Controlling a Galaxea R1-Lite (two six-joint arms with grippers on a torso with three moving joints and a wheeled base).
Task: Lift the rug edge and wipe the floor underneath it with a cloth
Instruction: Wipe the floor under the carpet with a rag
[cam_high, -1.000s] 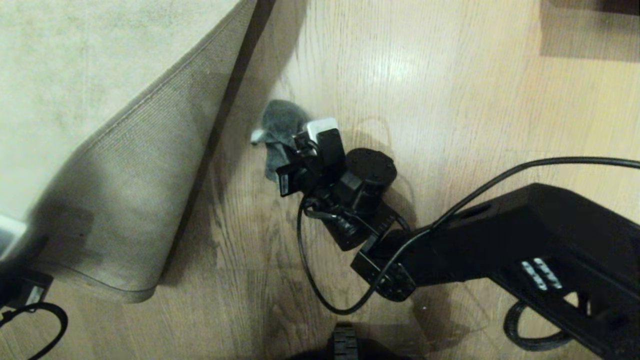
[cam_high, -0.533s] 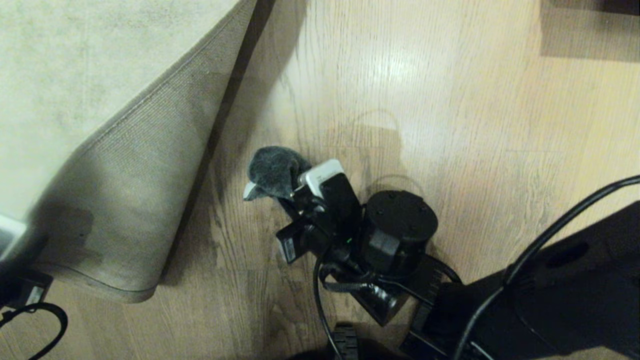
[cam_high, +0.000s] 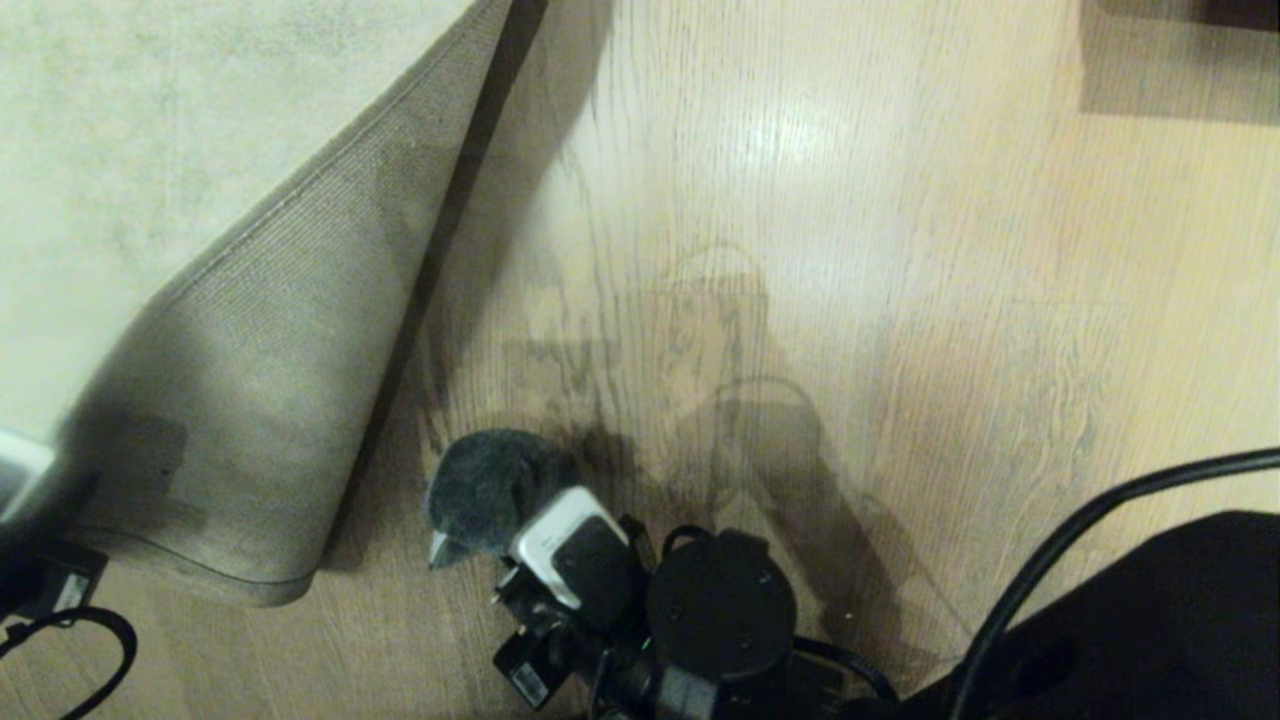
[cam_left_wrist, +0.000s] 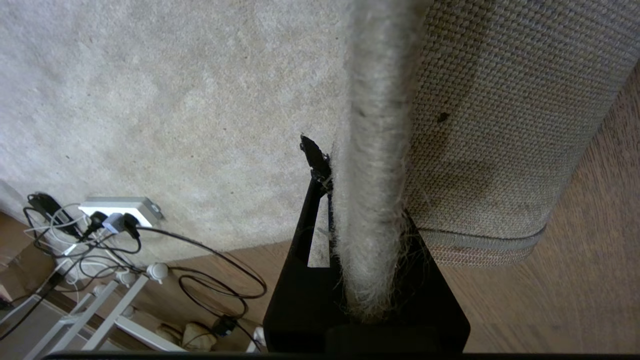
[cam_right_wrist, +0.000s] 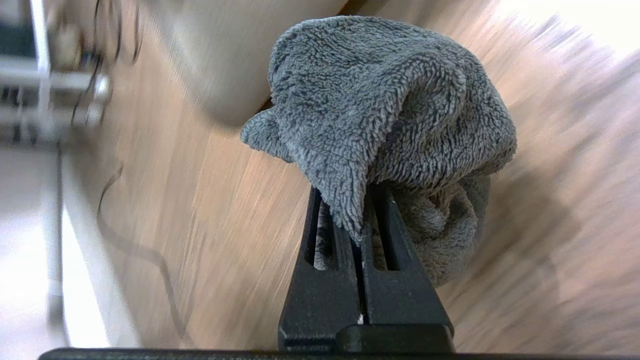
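Left tool (cam_left_wrist: 350, 210) clamped on the rug edge (cam_left_wrist: 375, 175), holding the folded corner up at lower left of frame; right tool (cam_right_wrist: 362, 220) closed on the cloth (cam_high: 485, 490), bottom centre, over the floor (cam_high: 850, 250)

Fluffy terry cloth (cam_right_wrist: 390, 100); woven rug backing (cam_left_wrist: 500, 125); glossy wood floor (cam_high: 900, 250).

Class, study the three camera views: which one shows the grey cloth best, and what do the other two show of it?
The right wrist view: the cloth fills it, pinched in the shut right gripper, pile and folds clear. The head view shows the cloth only as a small bunch over the floor near the rug edge. The left wrist view shows none of it.
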